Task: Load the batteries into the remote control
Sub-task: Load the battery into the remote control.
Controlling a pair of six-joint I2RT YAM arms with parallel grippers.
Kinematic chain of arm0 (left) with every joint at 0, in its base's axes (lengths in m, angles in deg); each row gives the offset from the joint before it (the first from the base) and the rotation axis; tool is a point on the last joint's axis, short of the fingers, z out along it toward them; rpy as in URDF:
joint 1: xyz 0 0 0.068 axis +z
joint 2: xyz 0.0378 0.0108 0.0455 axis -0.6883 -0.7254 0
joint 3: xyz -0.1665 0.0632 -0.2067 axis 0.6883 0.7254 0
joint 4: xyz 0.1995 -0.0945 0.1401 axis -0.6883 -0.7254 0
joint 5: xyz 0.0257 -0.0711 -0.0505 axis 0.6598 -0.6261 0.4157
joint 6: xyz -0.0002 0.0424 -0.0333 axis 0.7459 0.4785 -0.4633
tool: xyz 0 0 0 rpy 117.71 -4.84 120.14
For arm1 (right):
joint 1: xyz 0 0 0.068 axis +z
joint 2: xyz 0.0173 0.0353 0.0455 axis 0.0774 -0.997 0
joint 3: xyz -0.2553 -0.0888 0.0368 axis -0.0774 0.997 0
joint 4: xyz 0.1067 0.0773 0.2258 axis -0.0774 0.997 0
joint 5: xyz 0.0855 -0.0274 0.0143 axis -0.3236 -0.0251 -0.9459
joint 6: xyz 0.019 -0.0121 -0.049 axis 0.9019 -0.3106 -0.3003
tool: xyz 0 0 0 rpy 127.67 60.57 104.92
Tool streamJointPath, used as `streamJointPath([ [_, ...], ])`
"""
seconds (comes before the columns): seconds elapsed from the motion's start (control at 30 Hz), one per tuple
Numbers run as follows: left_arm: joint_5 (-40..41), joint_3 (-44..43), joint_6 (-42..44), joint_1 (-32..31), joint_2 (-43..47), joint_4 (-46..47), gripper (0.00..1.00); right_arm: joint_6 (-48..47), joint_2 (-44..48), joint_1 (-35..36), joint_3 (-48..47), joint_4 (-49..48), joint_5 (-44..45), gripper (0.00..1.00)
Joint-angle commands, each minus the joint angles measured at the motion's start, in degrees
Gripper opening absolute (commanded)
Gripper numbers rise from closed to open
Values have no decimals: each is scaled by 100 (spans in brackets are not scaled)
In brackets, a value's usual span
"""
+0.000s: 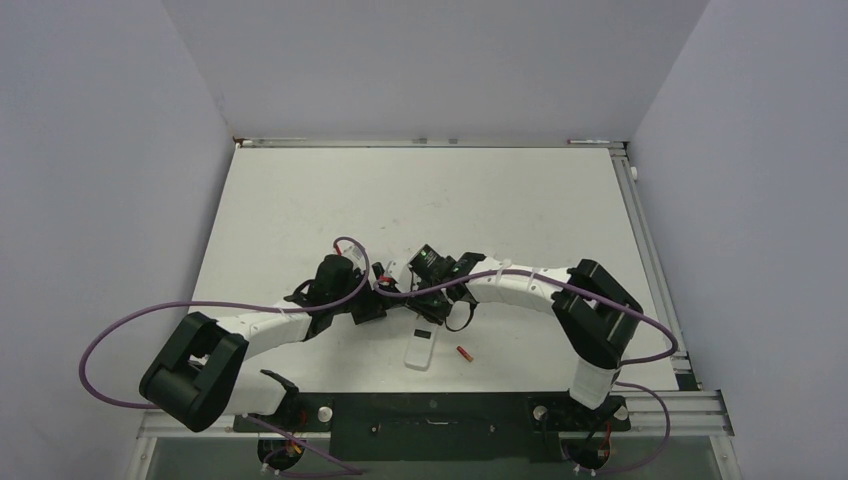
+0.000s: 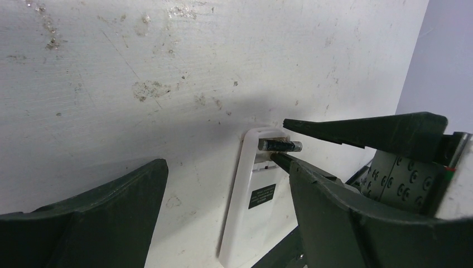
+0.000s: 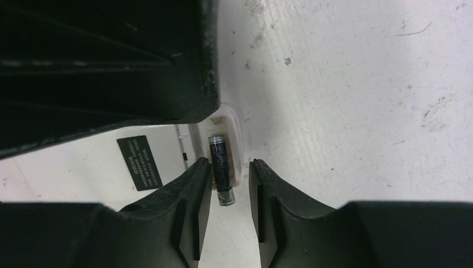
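Observation:
The remote control [image 1: 420, 355] lies plain white face up, with a black label, near the table's front. It also shows in the left wrist view [image 2: 251, 223] and the right wrist view [image 3: 83, 167]. One battery [image 3: 218, 162] looks dark with a silver tip. It lies across the open compartment at the remote's end, its tip sticking out past the edge [image 2: 280, 146]. My right gripper [image 3: 230, 163] straddles it, slightly open, with one finger touching. My left gripper [image 2: 228, 167] is wide open around the remote. A second, red battery [image 1: 464, 353] lies on the table right of the remote.
Both arms meet over the middle front of the table [image 1: 420, 200], the right gripper [image 1: 438, 320] just above the remote's far end. Purple cables [image 1: 130, 320] loop at both sides. Metal rails [image 1: 640, 230] run along the right and back edges, with walls beyond them.

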Motion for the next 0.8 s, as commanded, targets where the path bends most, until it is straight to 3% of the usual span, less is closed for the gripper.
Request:
streamJointPath([
  [0.0, 115, 118, 96, 27, -25, -308, 79, 54, -58, -22, -182, -163, -129, 31],
  [0.33, 107, 92, 118, 27, -64, -310, 79, 36, -127, -30, -255, -156, -197, 25],
  [0.63, 86, 109, 107, 27, -119, -256, 78, 43, -114, -31, -267, -160, -206, 27],
  [0.77, 68, 127, 96, 27, -119, -221, 79, 55, -135, -30, -266, -177, -252, 20],
])
